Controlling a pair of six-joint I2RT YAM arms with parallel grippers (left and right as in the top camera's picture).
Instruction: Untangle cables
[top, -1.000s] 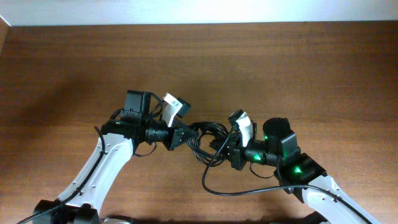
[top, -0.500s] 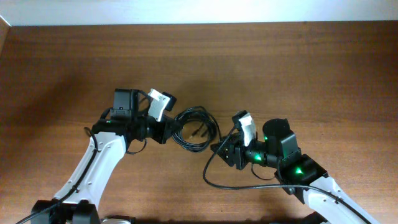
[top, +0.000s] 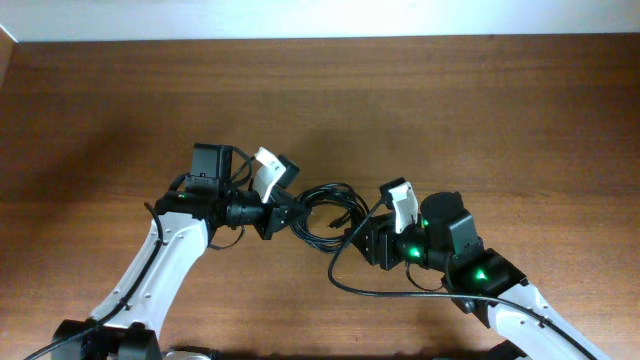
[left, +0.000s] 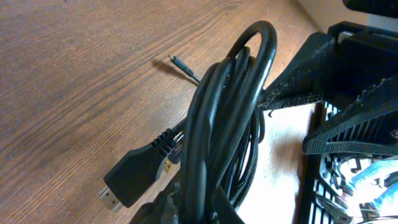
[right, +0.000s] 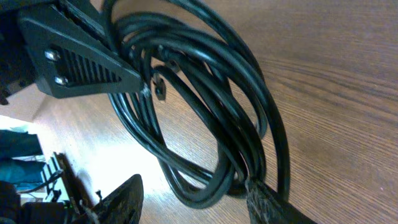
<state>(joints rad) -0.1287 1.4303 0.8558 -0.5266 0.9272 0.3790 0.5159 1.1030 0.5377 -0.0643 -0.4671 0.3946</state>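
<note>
Left gripper (top: 288, 216) jaws pinching coiled thin black cables (top: 328, 212); right gripper (top: 359, 239) jaws spread around coil's edge, above brown wooden worktop (top: 480, 110).

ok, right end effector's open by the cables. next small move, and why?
Probably close the right end effector on the nearest outer loop of the cables. The left end effector is shut on the coil's other side, and the right wrist view shows the loops' end lying between its open jaws, so a grip there could start pulling them apart.

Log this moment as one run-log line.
left gripper: shut on cables | right gripper: open, at the coil's other end | cables: one coiled bundle, not yet untangled
</note>
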